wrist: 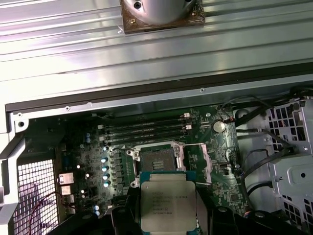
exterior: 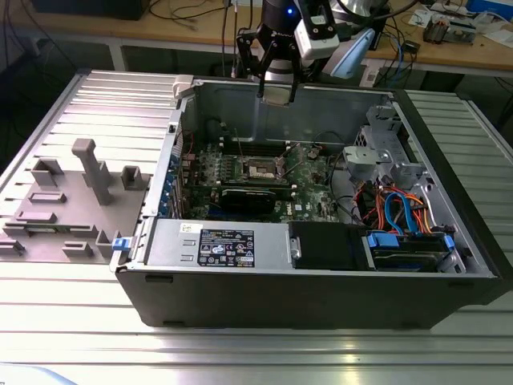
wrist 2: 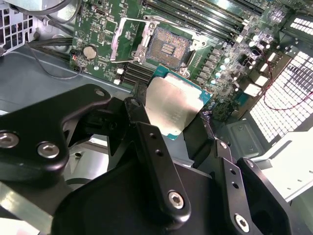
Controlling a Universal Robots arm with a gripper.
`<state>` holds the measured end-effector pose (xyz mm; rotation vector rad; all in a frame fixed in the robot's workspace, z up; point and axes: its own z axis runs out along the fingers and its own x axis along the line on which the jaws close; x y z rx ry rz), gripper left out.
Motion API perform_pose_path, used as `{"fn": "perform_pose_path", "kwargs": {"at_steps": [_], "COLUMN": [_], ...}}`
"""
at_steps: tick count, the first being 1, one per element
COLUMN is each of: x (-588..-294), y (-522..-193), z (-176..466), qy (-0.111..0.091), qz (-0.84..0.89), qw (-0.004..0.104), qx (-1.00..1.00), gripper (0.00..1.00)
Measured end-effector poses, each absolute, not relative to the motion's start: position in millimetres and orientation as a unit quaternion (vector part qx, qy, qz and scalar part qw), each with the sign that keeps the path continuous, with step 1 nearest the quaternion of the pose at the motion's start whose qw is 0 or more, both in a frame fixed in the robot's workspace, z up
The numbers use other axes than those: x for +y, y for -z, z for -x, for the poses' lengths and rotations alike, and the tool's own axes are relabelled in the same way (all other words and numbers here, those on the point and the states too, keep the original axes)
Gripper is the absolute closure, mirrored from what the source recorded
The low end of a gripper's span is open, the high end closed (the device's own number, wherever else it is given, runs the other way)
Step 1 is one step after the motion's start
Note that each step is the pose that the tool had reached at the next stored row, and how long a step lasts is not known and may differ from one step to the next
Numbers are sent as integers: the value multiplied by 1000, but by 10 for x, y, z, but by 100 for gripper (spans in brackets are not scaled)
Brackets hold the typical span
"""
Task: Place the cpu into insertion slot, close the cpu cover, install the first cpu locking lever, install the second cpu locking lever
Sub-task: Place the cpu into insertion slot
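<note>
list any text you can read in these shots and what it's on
No text can be read.
Black label on the grey metal box: print too small to read.
White sticker beside it: too small to read.
cpu held in the claw: faint print on its top, too blurred to read.

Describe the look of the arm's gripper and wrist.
The gripper is matte black and built of flat, angular link bars. Its fingers carry silver screw heads at the pivots. In the exterior view, the wrist above it is black, with a glowing blue light and a white boxy housing mounted alongside.
</note>
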<state>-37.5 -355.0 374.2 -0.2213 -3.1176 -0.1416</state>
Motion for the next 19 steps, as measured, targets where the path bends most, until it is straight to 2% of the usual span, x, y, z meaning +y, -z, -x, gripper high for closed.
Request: {"fn": "perform_pose_path", "kwargs": {"at_steps": [19], "x": [-3550], "y": [-3742], "z": [376], "qy": [45], "qz": [109], "qw": [5], "qx": [-993], "gripper": [46]}}
